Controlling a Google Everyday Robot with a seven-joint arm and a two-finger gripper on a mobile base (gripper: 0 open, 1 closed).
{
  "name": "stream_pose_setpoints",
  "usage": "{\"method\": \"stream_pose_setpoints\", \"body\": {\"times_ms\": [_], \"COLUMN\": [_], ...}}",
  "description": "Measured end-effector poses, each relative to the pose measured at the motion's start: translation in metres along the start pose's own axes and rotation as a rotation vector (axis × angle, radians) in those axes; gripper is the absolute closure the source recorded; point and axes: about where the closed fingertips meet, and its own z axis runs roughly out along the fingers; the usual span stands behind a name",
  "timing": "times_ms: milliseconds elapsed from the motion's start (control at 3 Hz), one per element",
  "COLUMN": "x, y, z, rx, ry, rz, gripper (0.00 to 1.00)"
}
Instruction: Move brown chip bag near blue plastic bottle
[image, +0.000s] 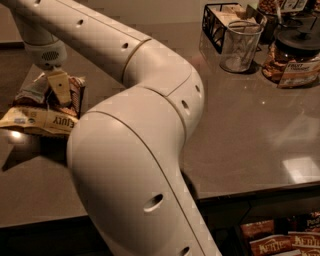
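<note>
1. Nearest the camera, the robot's bulky cream-white jointed arm (130, 170) fills the middle of the view and hides much of the grey-brown smooth desk (250, 135). The pale blue plastic bottle is nowhere in view. The main risk is a misjudged drop point, with the bag set down well apart from a target that cannot be seen from here.

2. Below the desk's front edge, at lower right, sit shelved brown snack packets (270, 242). They are out of the path and should not matter.

3. At mid-left, the large crinkly brown chip bag with cream-yellow edges (40, 117) hangs crumpled above the desk, with a dark shadow beneath it. The cream end effector (60, 90) hangs from the wrist directly over it and touches its upper face. I cannot tell how far open it is, but it has hold of the bag. If the hold is shallow, the slick film could slide out, or the bag could fold and drag.

4. Farthest away, at upper right, stand a silver wire mesh cup (240, 46), a black wire basket (216, 25) and a dark-lidded glass jar (295, 60). A wide sweep of the arm's elbow that way could knock the light cup over.
</note>
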Motion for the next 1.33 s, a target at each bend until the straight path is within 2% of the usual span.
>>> {"method": "stream_pose_setpoints", "body": {"times_ms": [333,1000,1333], "x": [0.044,0.121,0.156], "y": [-0.008,-0.039,-0.056], "z": [-0.009,-0.013,-0.007], "rx": [0.023,0.097,0.153], "ry": [0.023,0.038,0.038], "rz": [-0.028,-0.004,0.053], "gripper": [1.00,1.00,0.73]}}
